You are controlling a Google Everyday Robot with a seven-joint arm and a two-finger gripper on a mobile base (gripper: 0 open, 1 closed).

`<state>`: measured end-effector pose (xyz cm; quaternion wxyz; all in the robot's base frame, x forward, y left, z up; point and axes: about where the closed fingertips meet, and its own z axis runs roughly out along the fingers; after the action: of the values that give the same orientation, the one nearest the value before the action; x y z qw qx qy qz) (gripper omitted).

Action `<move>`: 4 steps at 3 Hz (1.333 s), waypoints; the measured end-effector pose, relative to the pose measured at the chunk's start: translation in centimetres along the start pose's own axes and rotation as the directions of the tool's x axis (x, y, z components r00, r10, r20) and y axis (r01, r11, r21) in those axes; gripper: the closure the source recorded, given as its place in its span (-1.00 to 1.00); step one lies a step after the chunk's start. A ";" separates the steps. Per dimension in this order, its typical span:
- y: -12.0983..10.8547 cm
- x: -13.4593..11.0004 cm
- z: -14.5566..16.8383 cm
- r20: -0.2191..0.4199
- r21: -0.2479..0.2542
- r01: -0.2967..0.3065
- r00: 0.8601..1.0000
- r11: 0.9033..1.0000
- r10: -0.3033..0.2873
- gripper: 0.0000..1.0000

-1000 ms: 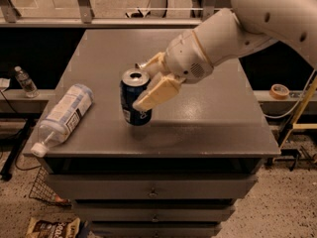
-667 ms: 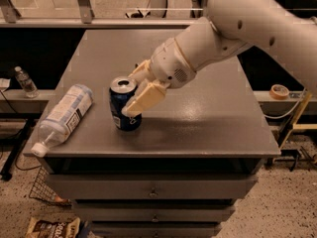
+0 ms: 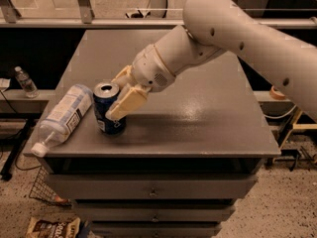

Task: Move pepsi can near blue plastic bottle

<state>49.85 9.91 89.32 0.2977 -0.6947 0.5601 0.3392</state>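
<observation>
The pepsi can (image 3: 104, 116), dark blue with a silver top, stands upright on the grey cabinet top (image 3: 198, 113) near its front left. My gripper (image 3: 118, 98) is shut on the can, one cream finger across its front and the other behind it. The blue plastic bottle (image 3: 64, 117), clear with a pale blue and white label and a white cap, lies on its side at the left edge, cap toward the front. The can stands right beside the bottle's upper end, nearly touching it.
A small water bottle (image 3: 25, 82) stands on a low ledge at far left. A tape roll (image 3: 277, 92) lies on a shelf at right. A wire basket (image 3: 42, 190) and a snack bag (image 3: 52, 227) sit on the floor at lower left.
My gripper has carried the pepsi can leftward across the cabinet top, from near the middle to right beside the lying bottle. The bottle has not moved.
</observation>
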 end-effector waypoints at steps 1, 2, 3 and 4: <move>-0.5 -0.8 1.2 -0.021 0.006 0.038 0.999 0.999 -0.038 1.00; -1.0 -1.1 1.9 -0.031 0.020 0.061 0.998 0.998 -0.061 1.00; -1.5 -1.2 2.7 -0.030 0.024 0.075 0.997 0.997 -0.074 1.00; -2.1 -1.1 3.5 -0.031 0.016 0.067 0.997 0.998 -0.067 0.67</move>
<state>51.23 13.76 88.19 0.3063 -0.7155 0.5440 0.3135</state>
